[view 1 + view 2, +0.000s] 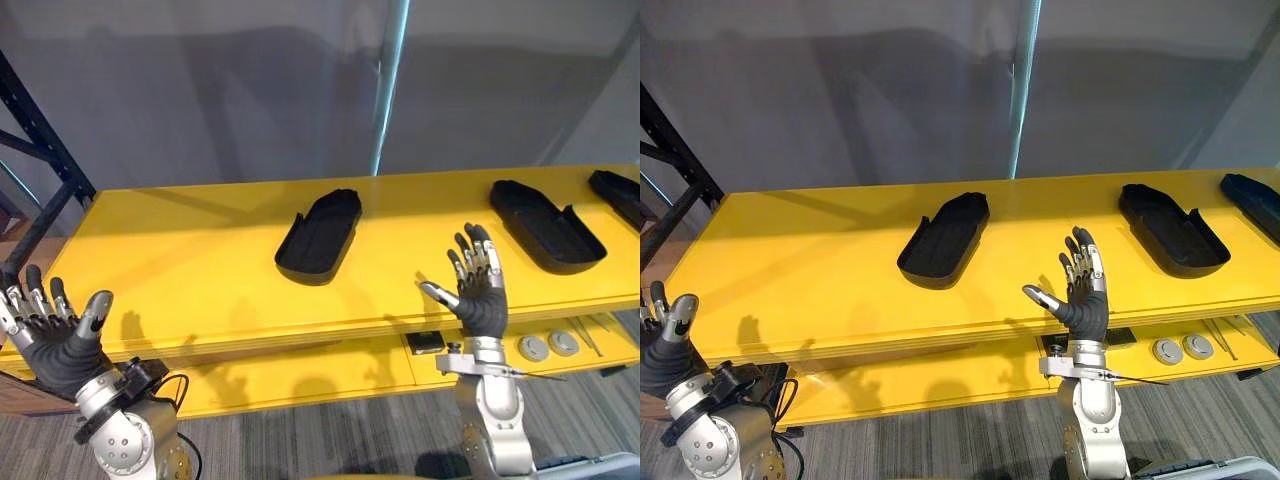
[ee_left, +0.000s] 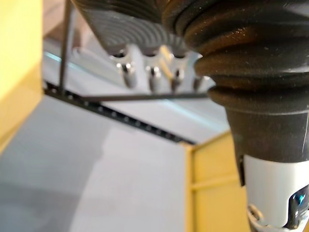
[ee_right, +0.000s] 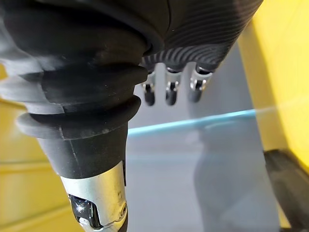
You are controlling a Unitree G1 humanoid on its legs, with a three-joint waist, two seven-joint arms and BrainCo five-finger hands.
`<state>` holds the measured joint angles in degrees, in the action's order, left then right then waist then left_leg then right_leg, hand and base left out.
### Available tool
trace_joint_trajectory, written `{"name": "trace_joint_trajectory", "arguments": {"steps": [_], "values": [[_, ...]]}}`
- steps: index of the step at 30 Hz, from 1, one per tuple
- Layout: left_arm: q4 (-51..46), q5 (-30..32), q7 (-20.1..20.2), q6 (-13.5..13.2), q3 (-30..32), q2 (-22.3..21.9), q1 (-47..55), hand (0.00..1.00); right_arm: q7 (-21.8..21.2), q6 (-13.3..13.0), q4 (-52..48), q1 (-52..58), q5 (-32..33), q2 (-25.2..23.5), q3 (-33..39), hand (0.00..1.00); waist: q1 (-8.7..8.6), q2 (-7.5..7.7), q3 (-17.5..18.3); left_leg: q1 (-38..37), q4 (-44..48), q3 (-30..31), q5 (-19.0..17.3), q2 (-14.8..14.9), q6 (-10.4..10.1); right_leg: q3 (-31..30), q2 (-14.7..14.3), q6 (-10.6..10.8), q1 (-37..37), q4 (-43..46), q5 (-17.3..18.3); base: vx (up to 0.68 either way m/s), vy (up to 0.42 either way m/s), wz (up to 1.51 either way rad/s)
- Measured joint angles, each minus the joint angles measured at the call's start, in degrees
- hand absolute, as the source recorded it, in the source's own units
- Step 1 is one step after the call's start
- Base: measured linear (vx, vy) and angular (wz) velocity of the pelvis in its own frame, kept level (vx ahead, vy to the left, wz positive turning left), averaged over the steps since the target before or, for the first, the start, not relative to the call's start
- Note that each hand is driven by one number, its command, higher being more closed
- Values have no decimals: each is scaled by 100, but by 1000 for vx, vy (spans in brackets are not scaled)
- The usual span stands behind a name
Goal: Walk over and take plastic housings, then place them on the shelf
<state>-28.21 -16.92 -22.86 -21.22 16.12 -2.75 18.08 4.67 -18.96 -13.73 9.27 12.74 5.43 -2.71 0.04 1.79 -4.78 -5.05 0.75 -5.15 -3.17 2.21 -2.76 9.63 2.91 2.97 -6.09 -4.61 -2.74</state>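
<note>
Three black plastic housings lie on the yellow table (image 1: 180,260): one (image 1: 320,235) in the middle, a second (image 1: 546,225) to the right, a third (image 1: 617,195) cut off at the right edge. My right hand (image 1: 478,290) is raised at the table's front edge, fingers straight and spread, holding nothing, between the middle and second housings and nearer than both. My left hand (image 1: 55,335) is up at the front left corner, open and empty too.
A dark metal shelf frame (image 1: 40,140) stands at the far left. Below the table top, a yellow lower ledge (image 1: 320,375) carries two round grey parts (image 1: 548,346) and a small dark square (image 1: 426,343). A grey wall runs behind.
</note>
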Motion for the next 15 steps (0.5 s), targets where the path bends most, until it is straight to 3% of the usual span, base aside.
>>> {"name": "trace_joint_trajectory", "arguments": {"steps": [3, 6, 9, 12, 15], "values": [[428, 10, 32, 31, 16, 11, -11, 0, -212, -136, 319, -318, 6, 0, -26, 0, 99, 44, -58, 6, 94, -7, -25, -2, 18, -9, 9, 35, -17, -29, 19, -52, 2, -6], [943, 483, -336, 426, 150, 41, -20, 0, -397, -345, 677, -1013, 26, 54, -345, 0, 319, 67, -242, 96, 354, -75, -149, 21, 7, 412, 121, 27, 9, 12, 37, -90, 15, -21], [1552, 922, -737, 739, 386, 57, -28, 0, -611, -382, 874, -1597, 267, 144, -791, 0, 534, 95, -310, 239, 599, 0, -306, 33, -8, 532, 142, 37, 16, 68, 29, -39, 32, 6], [2306, 921, -1176, 658, 1007, 55, -26, 0, -724, -379, 1305, -2176, 732, 68, -1166, 0, 722, 136, -303, 342, 663, 154, -329, -13, 20, 693, 182, 62, 1, 91, 12, 58, 33, 27], [3107, 919, -1302, 440, 1451, 66, -69, 0, -689, -259, 1956, -2653, 887, -140, -1356, 0, 882, 155, -295, 426, 696, 249, -335, -40, 24, 783, 194, 55, 3, 90, -1, 77, 30, 26]]}}
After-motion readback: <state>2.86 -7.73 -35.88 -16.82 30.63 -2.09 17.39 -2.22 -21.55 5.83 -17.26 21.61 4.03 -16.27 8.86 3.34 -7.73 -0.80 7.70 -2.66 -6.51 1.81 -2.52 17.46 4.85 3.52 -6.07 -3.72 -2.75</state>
